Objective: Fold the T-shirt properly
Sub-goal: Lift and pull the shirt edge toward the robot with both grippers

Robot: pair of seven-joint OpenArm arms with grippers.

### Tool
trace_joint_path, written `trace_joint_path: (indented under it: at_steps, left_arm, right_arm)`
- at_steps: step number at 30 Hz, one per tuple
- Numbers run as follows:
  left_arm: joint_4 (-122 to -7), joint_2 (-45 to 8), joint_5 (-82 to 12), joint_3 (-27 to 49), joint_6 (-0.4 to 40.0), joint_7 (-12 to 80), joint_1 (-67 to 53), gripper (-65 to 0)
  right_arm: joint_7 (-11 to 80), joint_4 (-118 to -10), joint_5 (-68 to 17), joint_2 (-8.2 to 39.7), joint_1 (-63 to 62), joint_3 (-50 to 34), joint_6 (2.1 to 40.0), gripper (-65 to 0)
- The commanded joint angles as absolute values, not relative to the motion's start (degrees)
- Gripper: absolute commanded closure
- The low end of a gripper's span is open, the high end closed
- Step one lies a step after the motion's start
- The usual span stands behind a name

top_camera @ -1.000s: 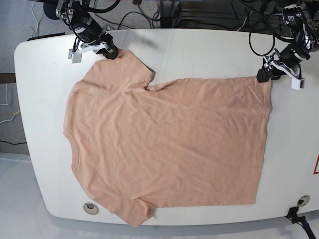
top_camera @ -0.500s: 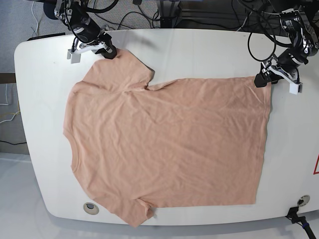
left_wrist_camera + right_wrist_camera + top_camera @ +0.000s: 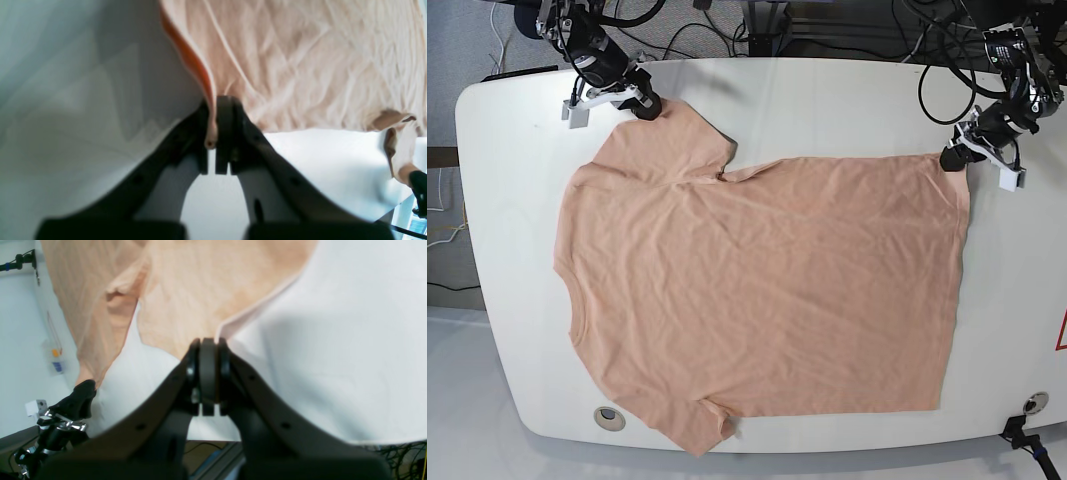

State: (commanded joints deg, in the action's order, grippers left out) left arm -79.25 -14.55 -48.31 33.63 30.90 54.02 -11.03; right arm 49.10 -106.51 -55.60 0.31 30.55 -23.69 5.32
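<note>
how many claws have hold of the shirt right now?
2. The left claw pinches the T-shirt at its far hem corner, fabric visible between its fingers in the wrist view. The right claw is shut on the far sleeve's edge.

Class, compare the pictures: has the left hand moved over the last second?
Yes. The left hand, shut on the T-shirt corner, has swung its rear away from the table edge.

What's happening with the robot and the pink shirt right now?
Left end effector shut on peach cotton T-shirt hem corner. Right end effector shut on sleeve edge. Shirt flat on white table. Nothing in the way.
</note>
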Motion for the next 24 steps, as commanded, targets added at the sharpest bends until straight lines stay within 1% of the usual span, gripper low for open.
trace_joint_path:
  at_steps: [7, 14, 24]
  left_arm:
    - [-79.34, -14.64, -48.66, 33.63, 31.08, 54.20, -11.30, 0.0]
    - [-79.60, -14.81, -48.75, 33.80, 31.08, 54.20, -12.44, 0.0]
    - [-90.15, -14.73, -48.75, 33.80, 31.08, 55.43, -18.24, 0.0]
  right_arm:
    - [49.10, -109.32, -55.87, 0.31, 30.90, -23.69, 5.41, 0.0]
    - [49.10, -109.41, -55.87, 0.31, 31.08, -23.69, 5.41, 0.0]
    - [49.10, -111.52, -56.04, 0.13, 35.21, -23.69, 5.67, 0.0]
